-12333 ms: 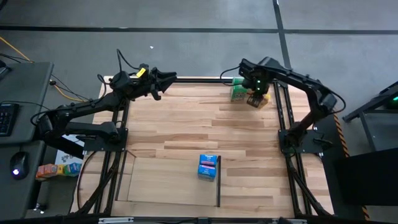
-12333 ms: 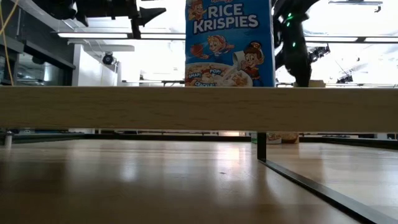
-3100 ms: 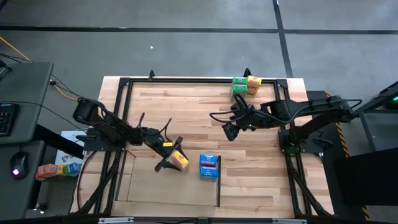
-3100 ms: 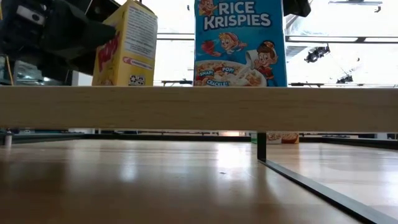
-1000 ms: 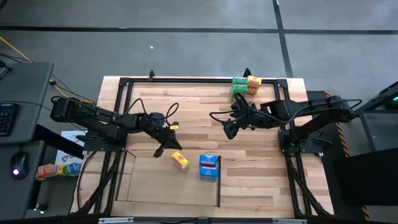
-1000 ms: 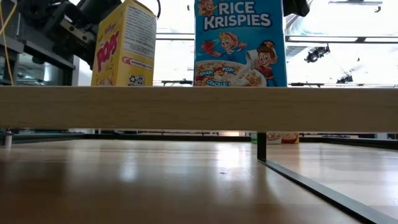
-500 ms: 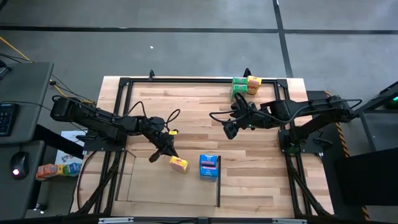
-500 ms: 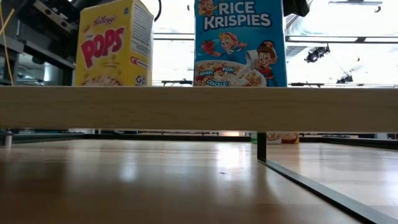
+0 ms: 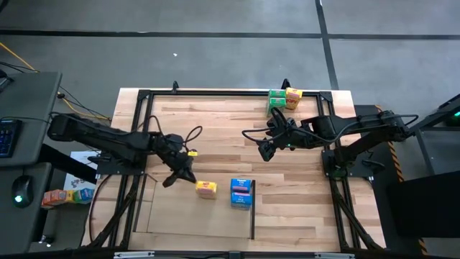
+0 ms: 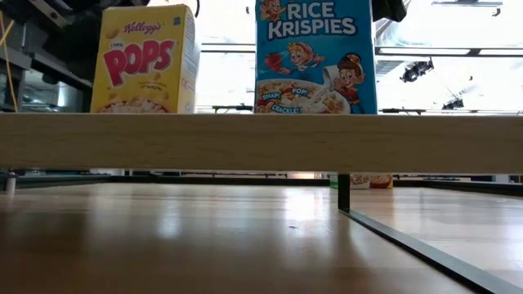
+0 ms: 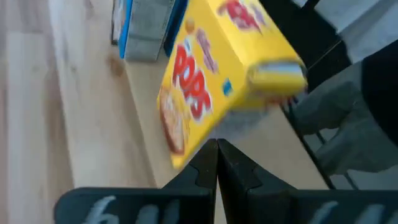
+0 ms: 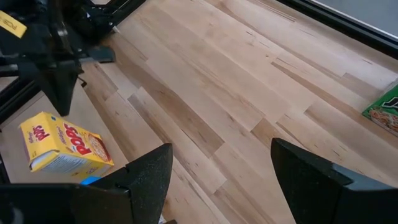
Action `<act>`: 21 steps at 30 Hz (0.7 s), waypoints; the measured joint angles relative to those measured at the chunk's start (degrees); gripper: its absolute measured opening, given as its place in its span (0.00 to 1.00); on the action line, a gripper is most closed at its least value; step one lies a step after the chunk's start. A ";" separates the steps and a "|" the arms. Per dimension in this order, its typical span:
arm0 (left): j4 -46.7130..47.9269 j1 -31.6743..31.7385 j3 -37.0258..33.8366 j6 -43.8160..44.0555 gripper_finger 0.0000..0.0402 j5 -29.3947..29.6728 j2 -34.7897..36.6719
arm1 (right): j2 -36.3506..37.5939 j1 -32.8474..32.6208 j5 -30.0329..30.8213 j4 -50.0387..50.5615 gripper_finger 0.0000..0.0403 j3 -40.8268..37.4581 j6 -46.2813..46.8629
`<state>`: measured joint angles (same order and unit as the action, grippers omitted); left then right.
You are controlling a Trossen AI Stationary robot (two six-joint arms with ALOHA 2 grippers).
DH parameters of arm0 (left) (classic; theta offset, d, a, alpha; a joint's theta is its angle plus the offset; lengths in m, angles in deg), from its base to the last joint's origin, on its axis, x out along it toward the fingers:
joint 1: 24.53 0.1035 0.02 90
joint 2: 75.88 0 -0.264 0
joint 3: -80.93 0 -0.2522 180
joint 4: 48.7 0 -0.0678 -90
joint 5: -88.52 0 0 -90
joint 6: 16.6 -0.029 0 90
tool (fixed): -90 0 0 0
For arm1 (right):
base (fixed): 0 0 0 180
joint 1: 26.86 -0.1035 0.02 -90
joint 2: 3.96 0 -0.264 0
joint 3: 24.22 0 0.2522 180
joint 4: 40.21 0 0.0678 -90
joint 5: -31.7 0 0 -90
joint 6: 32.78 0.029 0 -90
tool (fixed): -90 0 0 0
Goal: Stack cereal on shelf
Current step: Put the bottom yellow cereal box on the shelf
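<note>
The left gripper (image 9: 172,180) sits low over the wood, fingers (image 11: 214,163) pressed flat together with nothing between them, just beside the yellow Pops box (image 9: 207,189) and not holding it. That box stands upright on the shelf (image 9: 165,216), a pale flat frame at the near side of the table, and just beside it stands the blue Rice Krispies box (image 9: 241,193), close to the thin black bar (image 9: 253,210) along the shelf's edge. The right gripper (image 9: 263,151) hangs over mid-table, well apart from both boxes, its two dark fingers (image 12: 149,177) spread wide and empty.

Up at the far edge, a green box (image 9: 275,103) and another yellow-orange box (image 9: 293,97) sit touching each other; how they are oriented is hard to read from above. In the low view a wooden rail (image 10: 261,140) cuts off the bottoms of both near boxes, and the left arm behind the Pops box is only a dark mass. The left wrist view is smeared, the blue box partly in view beside the yellow one. In the right wrist view only a corner of a green box (image 12: 384,109) pokes in.

The table (image 9: 230,137) is pale wood in long planks, lightly glossy, ringed by a black metal frame (image 9: 215,92). Grey floor around it, and a desk with a mouse (image 9: 18,193) off to the left. Beyond, bright ceiling lights (image 10: 482,51) wash out the room.
</note>
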<state>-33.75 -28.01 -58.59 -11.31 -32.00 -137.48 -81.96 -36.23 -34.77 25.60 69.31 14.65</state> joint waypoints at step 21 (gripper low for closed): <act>10.54 -11.29 2.14 15.23 0.00 9.14 0.72 | 0.00 0.00 0.50 0.00 0.65 0.01 -0.99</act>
<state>-23.21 -39.31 -56.45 3.92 -22.86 -136.76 -81.96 -36.23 -34.27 25.60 69.31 13.67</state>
